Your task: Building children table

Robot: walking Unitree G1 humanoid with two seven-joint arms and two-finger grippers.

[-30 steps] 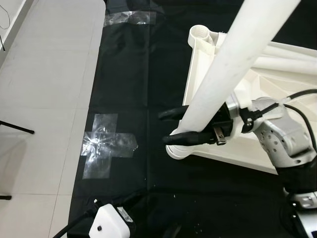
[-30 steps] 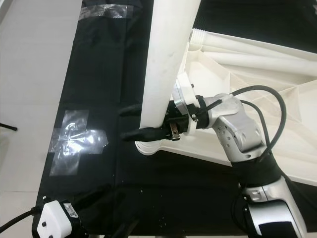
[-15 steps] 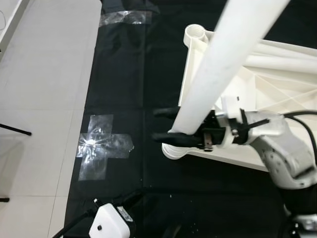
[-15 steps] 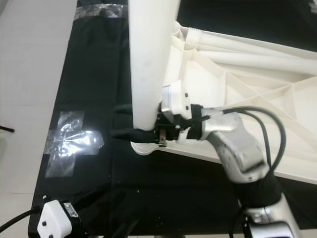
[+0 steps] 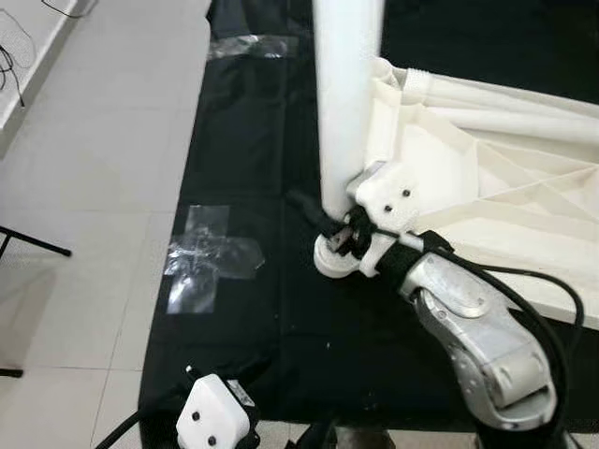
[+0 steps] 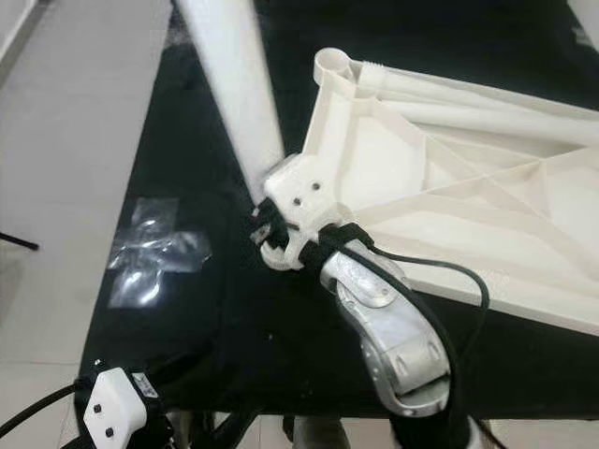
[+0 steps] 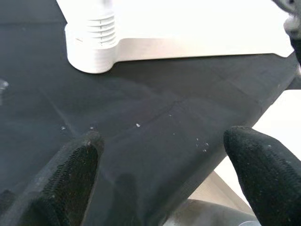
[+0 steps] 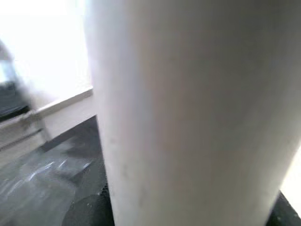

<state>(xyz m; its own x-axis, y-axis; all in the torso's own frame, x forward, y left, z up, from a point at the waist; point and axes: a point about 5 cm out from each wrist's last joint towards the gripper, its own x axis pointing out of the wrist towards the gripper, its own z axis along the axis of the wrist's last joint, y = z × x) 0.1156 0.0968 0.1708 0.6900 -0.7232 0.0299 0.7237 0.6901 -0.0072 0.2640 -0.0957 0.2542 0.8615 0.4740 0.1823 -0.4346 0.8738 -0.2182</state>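
Head cams first: the right gripper (image 5: 339,227) is clamped round the bottom of the white leg (image 5: 348,103), which stands close to upright over the corner socket (image 5: 334,262) of the upside-down tabletop (image 5: 487,215). The tabletop lies on a black cloth (image 5: 243,140) on a table, with a clear tape cross (image 5: 208,258) stuck to the cloth just beside that corner. In the other eye the leg looks tilted away from the socket, so I can't say if it's seated or only resting on the rim.

Left wrist cam: the left gripper (image 7: 164,160) hangs wide open with nothing in it, low over the cloth near its edge, looking across at a ribbed socket (image 7: 91,44).

Right wrist cam: the leg fills the view right up close, so the fingers are tight on it.

My guess is this is the leg-fitting step. Next it needs to get the leg square to the socket, then push or twist it down while the tabletop stays put. The free arm could brace it.
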